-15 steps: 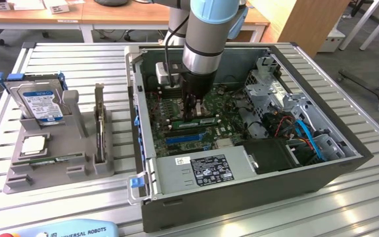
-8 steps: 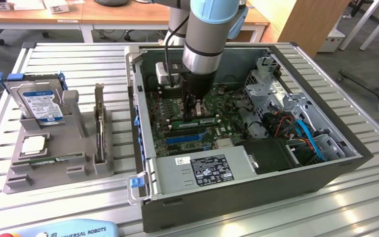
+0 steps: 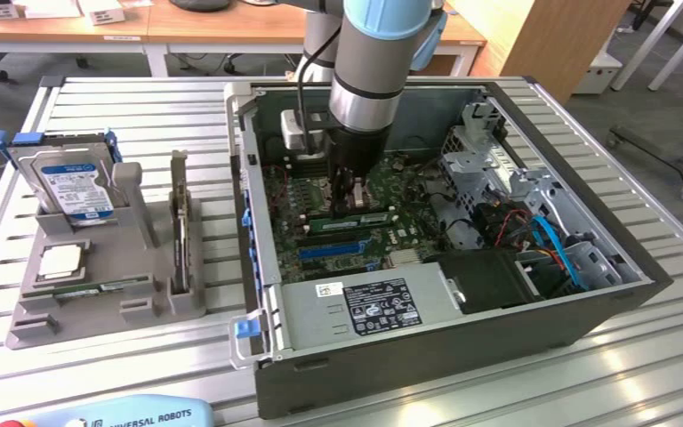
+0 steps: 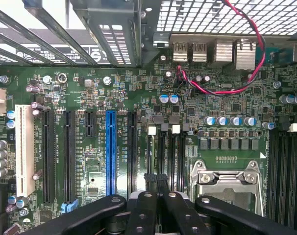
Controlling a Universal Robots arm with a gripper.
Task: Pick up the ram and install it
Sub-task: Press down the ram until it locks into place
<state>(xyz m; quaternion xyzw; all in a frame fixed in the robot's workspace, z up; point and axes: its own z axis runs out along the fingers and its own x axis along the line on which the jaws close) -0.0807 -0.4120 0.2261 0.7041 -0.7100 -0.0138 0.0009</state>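
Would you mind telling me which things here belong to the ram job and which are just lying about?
Job: ram; gripper; memory slots; computer case.
Lying about: hard drive; processor; expansion card; grey holder.

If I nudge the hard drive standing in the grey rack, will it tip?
Probably not: the hard drive stands on edge, seated in a slot of the grey rack. Its metal casing suggests stiff and heavy for its size. The labelled face looks smooth, perhaps slippery.
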